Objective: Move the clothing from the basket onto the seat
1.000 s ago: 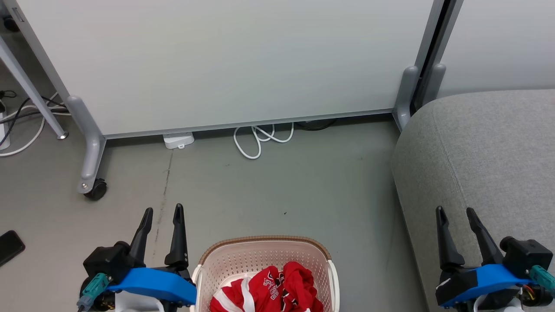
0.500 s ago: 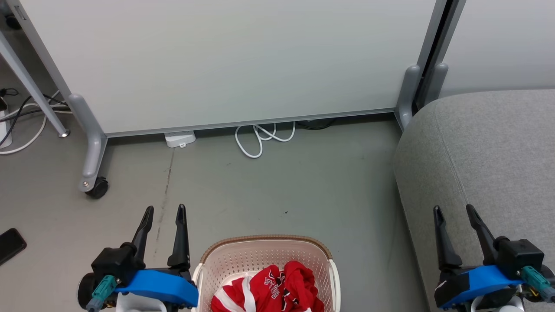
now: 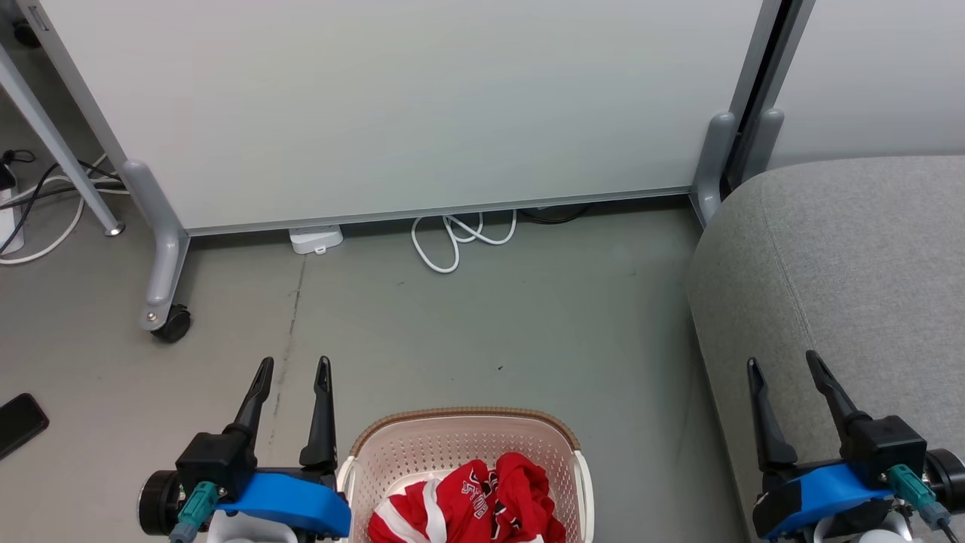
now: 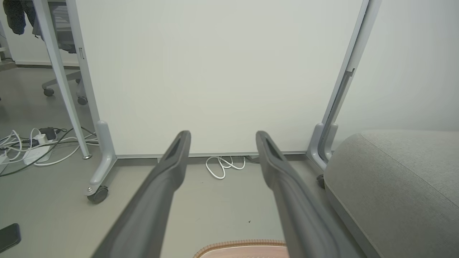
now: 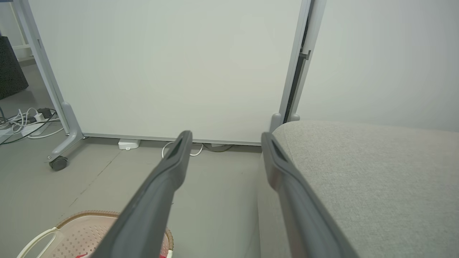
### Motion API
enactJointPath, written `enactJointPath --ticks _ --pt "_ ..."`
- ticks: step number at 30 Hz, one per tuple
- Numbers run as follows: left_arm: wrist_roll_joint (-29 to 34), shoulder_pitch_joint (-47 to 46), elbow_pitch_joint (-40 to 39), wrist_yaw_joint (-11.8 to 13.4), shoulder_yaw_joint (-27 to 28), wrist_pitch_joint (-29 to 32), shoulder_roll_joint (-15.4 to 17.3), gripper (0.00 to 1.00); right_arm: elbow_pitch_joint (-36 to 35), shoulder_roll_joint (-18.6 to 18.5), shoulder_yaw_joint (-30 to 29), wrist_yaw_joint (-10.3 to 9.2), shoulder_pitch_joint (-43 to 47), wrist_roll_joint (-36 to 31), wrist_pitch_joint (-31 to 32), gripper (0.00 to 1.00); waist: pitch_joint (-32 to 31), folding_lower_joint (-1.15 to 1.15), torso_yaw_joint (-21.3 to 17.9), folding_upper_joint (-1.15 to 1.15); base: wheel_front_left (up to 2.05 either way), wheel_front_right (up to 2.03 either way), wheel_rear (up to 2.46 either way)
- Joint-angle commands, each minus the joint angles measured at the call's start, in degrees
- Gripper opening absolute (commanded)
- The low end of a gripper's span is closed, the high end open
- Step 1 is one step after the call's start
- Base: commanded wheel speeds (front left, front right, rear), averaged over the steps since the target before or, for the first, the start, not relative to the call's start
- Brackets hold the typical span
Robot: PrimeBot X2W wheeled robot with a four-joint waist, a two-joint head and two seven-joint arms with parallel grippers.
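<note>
Rightward, floor (image 3: pixel 641 422) separates basket (image 3: pixel 467 415) rim from seat (image 3: pixel 844 249) edge.

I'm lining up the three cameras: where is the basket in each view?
Head view: basket at bottom centre.
Left wrist view: its brown rim at the bottom edge, centre.
Right wrist view: lower left corner.
Shared landmark: the panel's caster, left of centre in all three.
</note>
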Motion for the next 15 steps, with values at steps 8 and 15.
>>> enactJointPath --ticks 8,15 --pt "1.88 -0.72 0.15 -0.37 0.27 -0.73 -0.14 1.00 -0.10 -0.33 0.20 0.13 -0.71 -2.07 -0.73 1.00 0.32 0.00 -0.17 0.00 0.00 0.00 0.00" --pt "1.39 -0.79 0.48 -0.44 0.49 -0.73 -0.27 1.00 -0.27 -0.32 0.19 0.13 -0.75 -2.14 -0.77 1.00 0.63 0.00 -0.44 0.00 0.00 0.00 0.00"
